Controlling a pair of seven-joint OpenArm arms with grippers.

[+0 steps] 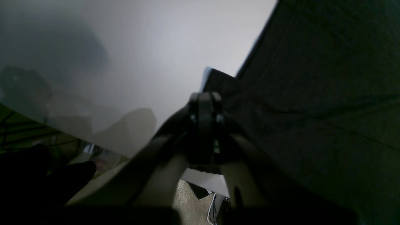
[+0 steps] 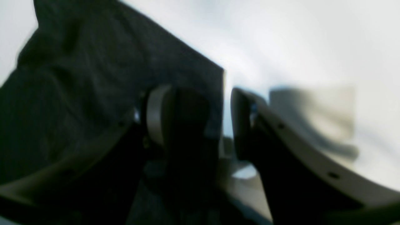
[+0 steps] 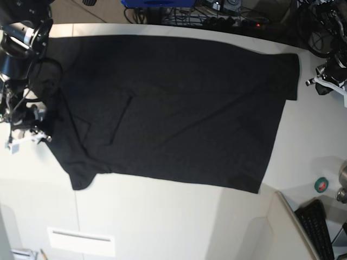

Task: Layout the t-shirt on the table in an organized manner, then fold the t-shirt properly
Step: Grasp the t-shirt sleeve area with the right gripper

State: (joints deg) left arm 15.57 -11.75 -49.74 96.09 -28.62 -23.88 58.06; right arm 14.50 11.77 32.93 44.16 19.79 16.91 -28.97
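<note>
Right hand blurred, fingers parted at the t-shirt corner.

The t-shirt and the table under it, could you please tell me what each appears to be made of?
The t-shirt looks like soft, matte black knit cloth, probably cotton or a blend: it lies limp with shallow creases and a bunched edge, and the left wrist view shows a fine weave. The table seems a smooth, hard off-white laminate or painted board: even, faintly glossy, with a thin seam line. Neither material is certain.

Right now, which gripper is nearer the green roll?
Left. The left gripper sits on the green roll's side of the t-shirt; the right gripper is at the opposite end.
</note>
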